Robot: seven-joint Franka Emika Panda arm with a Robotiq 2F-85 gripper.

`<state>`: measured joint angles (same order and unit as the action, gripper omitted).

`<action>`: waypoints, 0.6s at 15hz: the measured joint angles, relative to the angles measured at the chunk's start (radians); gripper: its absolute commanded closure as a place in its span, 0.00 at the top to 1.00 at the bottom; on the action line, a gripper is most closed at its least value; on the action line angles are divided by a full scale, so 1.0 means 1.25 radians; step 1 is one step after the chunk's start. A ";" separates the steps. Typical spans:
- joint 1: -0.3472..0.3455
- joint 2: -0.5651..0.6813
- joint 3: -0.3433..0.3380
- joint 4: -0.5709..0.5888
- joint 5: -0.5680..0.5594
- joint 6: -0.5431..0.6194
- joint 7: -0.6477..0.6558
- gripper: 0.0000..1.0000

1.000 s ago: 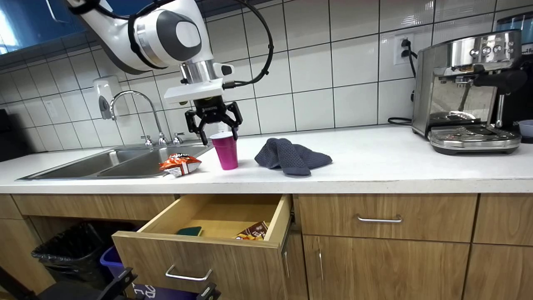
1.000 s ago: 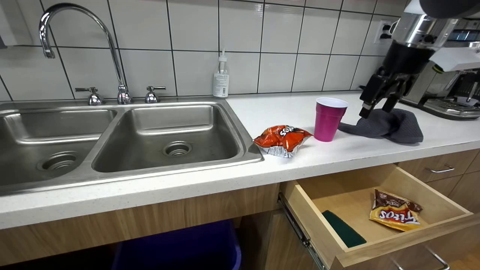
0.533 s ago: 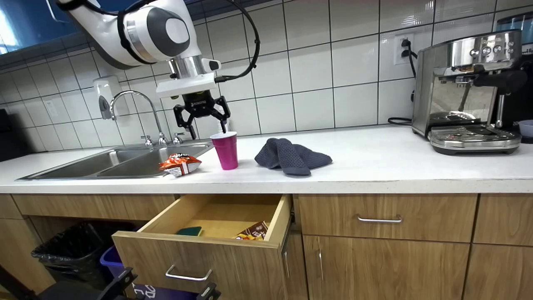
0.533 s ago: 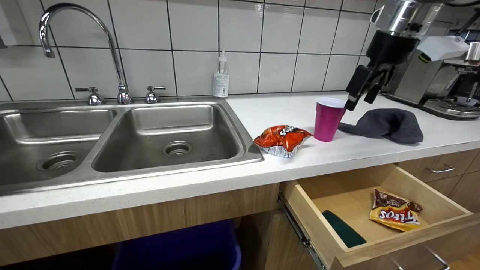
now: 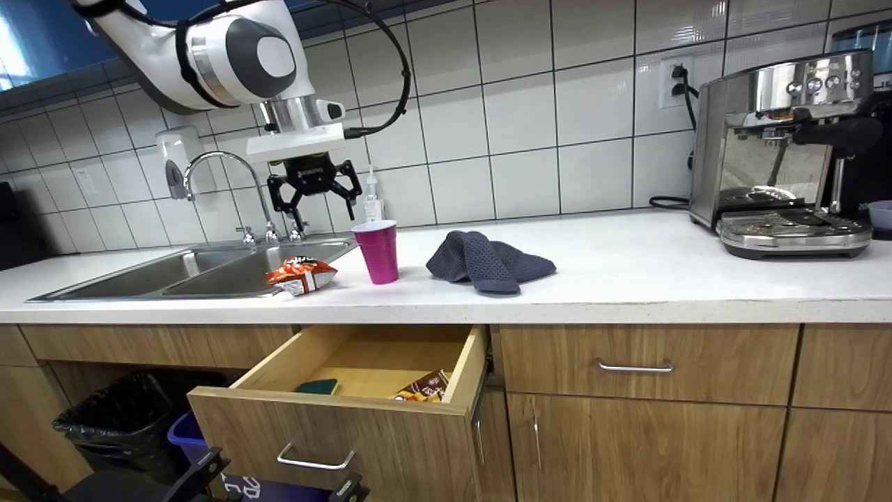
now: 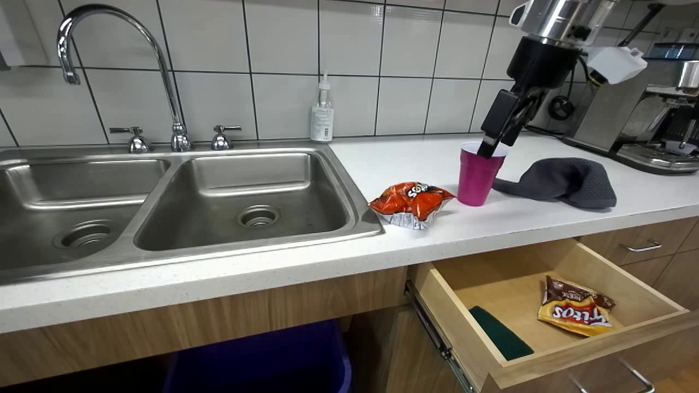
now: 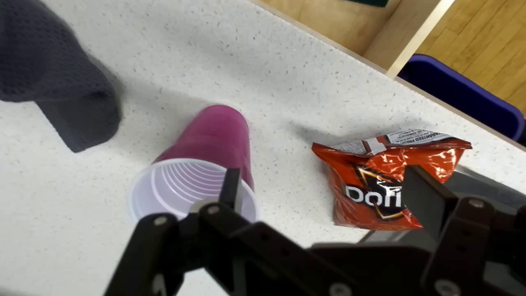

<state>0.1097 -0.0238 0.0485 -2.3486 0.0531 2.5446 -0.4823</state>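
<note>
My gripper (image 5: 326,222) is open and empty, above the counter near the pink cup. In the wrist view the jaws (image 7: 323,181) are wide apart; one finger overlaps the cup's rim and the other overlaps the red chip bag. The pink cup (image 5: 378,254) stands upright, with a white inside; it also shows in the wrist view (image 7: 218,131). A red Doritos bag (image 6: 412,203) lies beside the cup at the sink's edge, also in the wrist view (image 7: 370,205). A dark grey cloth (image 6: 568,183) lies crumpled on the cup's other side. I see no clear contact with the cup.
A double sink (image 6: 349,229) with a tall faucet (image 6: 164,71) adjoins the bag. A soap bottle (image 6: 322,117) stands behind. Below, an open drawer (image 5: 327,404) holds a Fritos bag (image 6: 576,308) and a dark green item (image 6: 499,333). A coffee machine (image 5: 787,153) stands farther along.
My gripper has moved leftward in both exterior views and slightly up, from the cloth's side of the cup toward the Doritos bag. It stays open. Cup, bag, cloth and drawer have not moved.
</note>
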 measured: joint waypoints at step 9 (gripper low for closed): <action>0.019 0.050 0.043 0.025 0.022 0.011 -0.182 1.00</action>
<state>0.1338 0.0389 0.1021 -2.3179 0.0812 2.5580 -0.7098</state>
